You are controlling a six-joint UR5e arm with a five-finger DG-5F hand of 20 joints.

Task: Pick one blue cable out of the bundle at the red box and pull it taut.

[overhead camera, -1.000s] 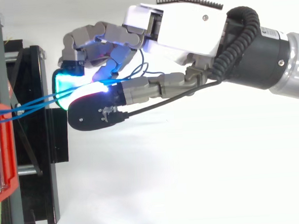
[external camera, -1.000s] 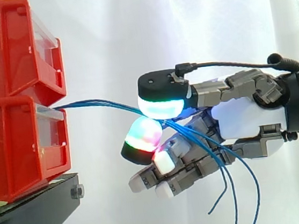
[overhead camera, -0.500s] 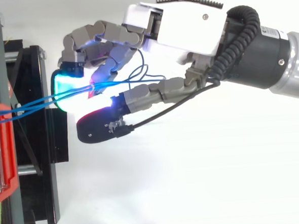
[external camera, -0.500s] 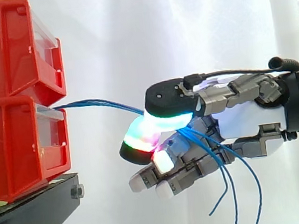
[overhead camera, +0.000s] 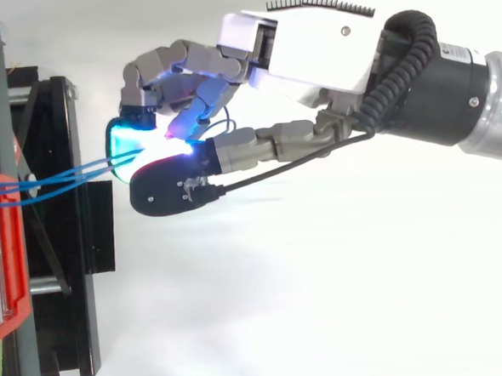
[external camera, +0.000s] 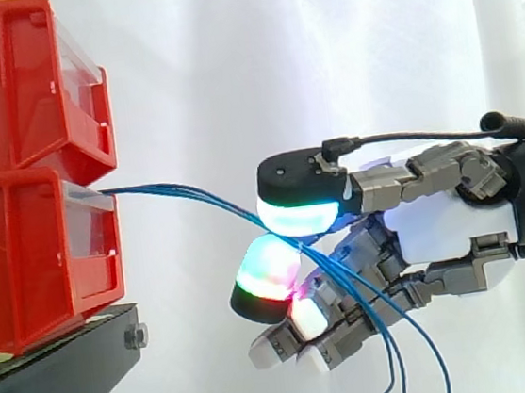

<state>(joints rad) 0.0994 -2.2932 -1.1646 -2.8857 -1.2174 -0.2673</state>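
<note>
Here the hand (external camera: 446,228), at 3 o'clock of the red box (external camera: 32,251), pinches the sagging blue cables (external camera: 148,188) between its curled thumb and fingers.

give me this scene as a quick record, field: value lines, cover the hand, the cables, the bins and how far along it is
hand: comes in from the right, level with the lower red bin, fingers curled
grip: several blue cables pinched between two glowing pads
cables: leave the lower red bin's front, sag gently toward the hand, loose ends hang below it
tension: not yet taut
stack: upper red bin on the lower one, both on a black stand
backdrop: white curtain
</note>
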